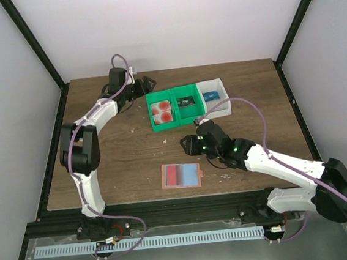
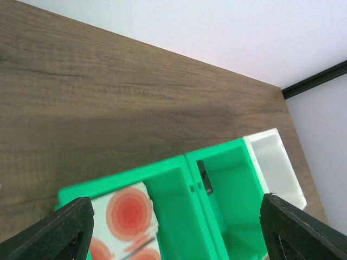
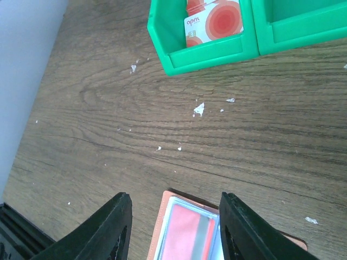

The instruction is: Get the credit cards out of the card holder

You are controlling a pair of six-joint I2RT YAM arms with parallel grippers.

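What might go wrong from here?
The card holder lies loose, unpinned; the open right gripper above it may just push it around while picking at the flat red card inside. The open left gripper hangs just over the green bin and could knock it or the cards in it.

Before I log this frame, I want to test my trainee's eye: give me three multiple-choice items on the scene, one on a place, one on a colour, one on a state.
1. Where do the red-circled credit cards lie?
A) in the leftmost green bin
B) loose on the wood
C) inside a claw

2. What colour is the rightmost bin?
A) green
B) white
C) blue

3. How is the left claw?
A) shut on a card
B) shut, empty
C) open, empty

Key:
1 A, the view from above shows them inside that bin.
2 B, its walls are white.
3 C, its fingers stand wide apart with nothing between them.
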